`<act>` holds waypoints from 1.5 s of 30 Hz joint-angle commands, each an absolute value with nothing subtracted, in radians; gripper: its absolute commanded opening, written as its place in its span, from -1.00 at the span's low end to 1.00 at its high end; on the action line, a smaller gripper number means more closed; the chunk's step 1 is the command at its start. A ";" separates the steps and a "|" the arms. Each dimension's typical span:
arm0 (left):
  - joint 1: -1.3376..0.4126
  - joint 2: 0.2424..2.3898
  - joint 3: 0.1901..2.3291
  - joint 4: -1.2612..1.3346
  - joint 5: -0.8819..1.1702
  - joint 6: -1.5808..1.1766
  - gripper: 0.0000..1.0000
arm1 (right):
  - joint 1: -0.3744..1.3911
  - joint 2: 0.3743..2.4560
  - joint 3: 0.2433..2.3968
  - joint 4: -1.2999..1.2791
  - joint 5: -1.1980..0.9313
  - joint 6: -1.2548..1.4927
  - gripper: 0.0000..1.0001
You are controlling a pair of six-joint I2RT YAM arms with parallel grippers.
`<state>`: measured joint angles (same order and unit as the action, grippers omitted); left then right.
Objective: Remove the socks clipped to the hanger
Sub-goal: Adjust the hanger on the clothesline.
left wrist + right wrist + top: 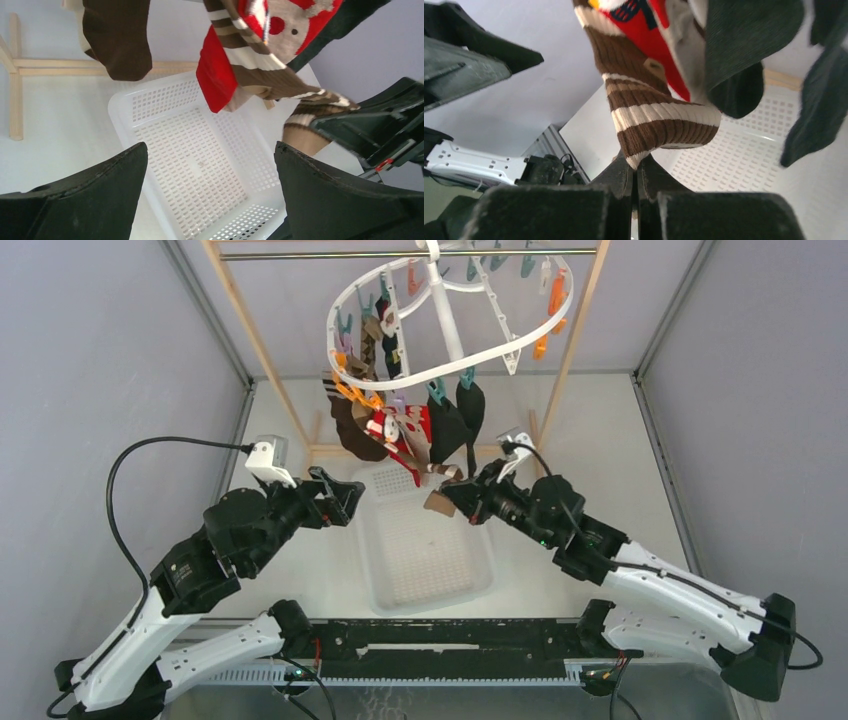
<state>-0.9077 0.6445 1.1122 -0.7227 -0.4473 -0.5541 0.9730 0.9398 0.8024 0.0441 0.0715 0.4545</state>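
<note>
The white oval hanger (pixel 448 325) hangs tilted from the rod, with socks clipped in a bunch at its lower left: a dark brown one (pixel 352 430), a red one (pixel 412 430) and black ones (pixel 462 415). My right gripper (pixel 636 167) is shut near the tan end of a brown striped sock (pixel 659 115), which stretches down from the bunch over the basket. My left gripper (pixel 210 150) stands wide open with nothing between its fingers, left of the striped sock (pixel 260 75) and below the dark brown sock (pixel 120 40).
A white perforated basket (pixel 480 575) sits on the table between the arms, under the socks. The wooden rack (pixel 262 350) with its metal rod (pixel 330 255) stands behind it, its feet (pixel 15 100) on the table. Orange and teal clips (pixel 548 315) dangle from the hanger.
</note>
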 commanded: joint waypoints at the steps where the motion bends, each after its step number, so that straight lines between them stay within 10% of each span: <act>1: -0.913 0.639 1.116 -0.725 -0.468 -0.570 0.99 | 0.878 0.864 0.799 0.019 -0.019 0.474 -1.00; 27: -0.914 0.666 1.130 -0.735 -0.490 -0.563 1.00 | 0.175 0.884 0.800 0.090 -0.569 0.623 -1.00; 45: -0.865 0.694 0.997 -0.390 -0.780 -0.339 0.99 | 0.130 0.930 0.771 0.136 -0.637 0.645 -1.00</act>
